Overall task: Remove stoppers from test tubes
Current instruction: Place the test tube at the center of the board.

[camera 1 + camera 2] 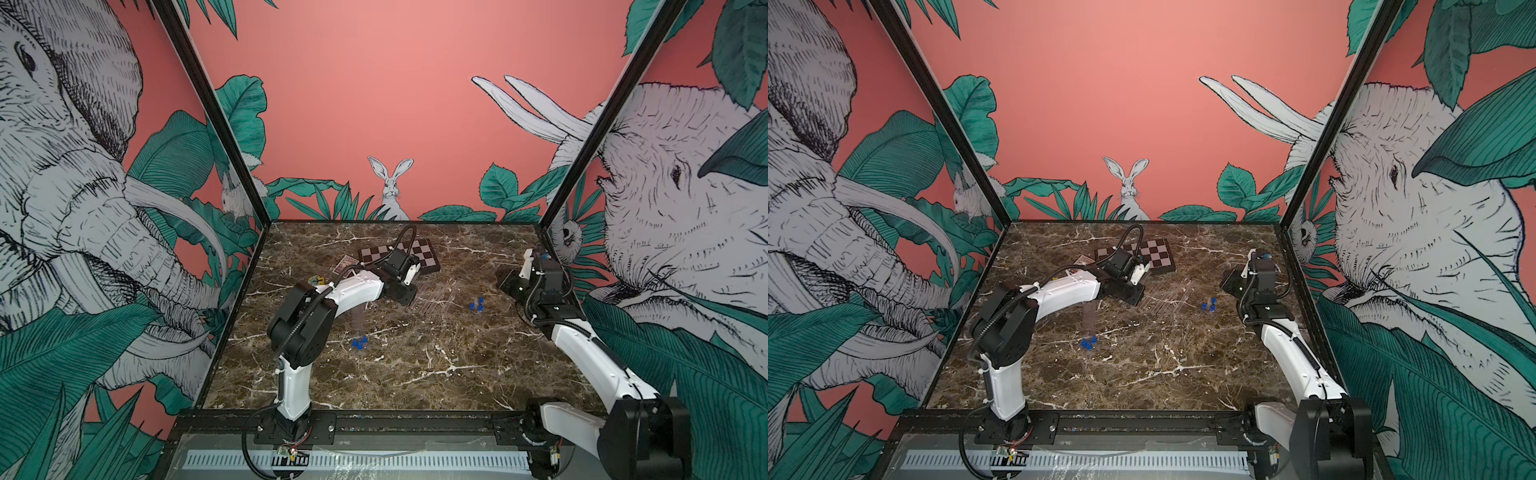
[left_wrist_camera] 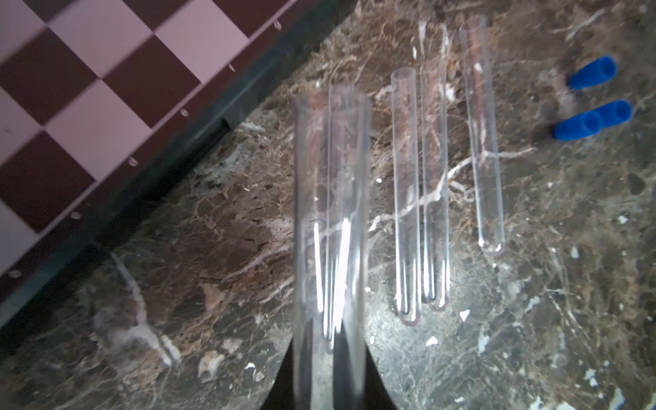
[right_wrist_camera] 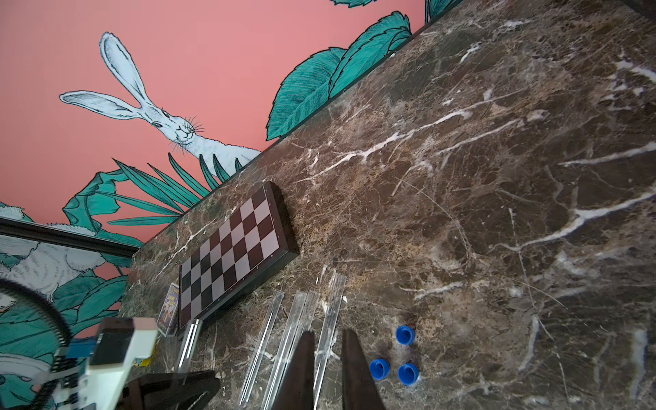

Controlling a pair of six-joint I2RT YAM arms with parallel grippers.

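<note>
My left gripper [image 2: 330,358] is shut on a clear test tube [image 2: 330,198] with an open mouth, held just above the marble near the chessboard [image 1: 399,255]. Beside it, several bare test tubes [image 2: 404,195] lie side by side on the table [image 1: 436,297]. Three loose blue stoppers [image 1: 477,304] sit to their right, also visible in the right wrist view [image 3: 405,334]. Further forward on the left, more tubes [image 1: 358,322] lie with blue stoppers [image 1: 359,342] at their near ends. My right gripper [image 3: 328,337] hovers to the right of the loose stoppers, open by a narrow gap, holding nothing.
The chessboard [image 3: 234,248] lies at the back centre with a small card [image 1: 345,262] beside it. A little yellow toy piece [image 1: 316,280] sits behind my left arm. Printed walls close in the table [image 1: 415,374] on three sides.
</note>
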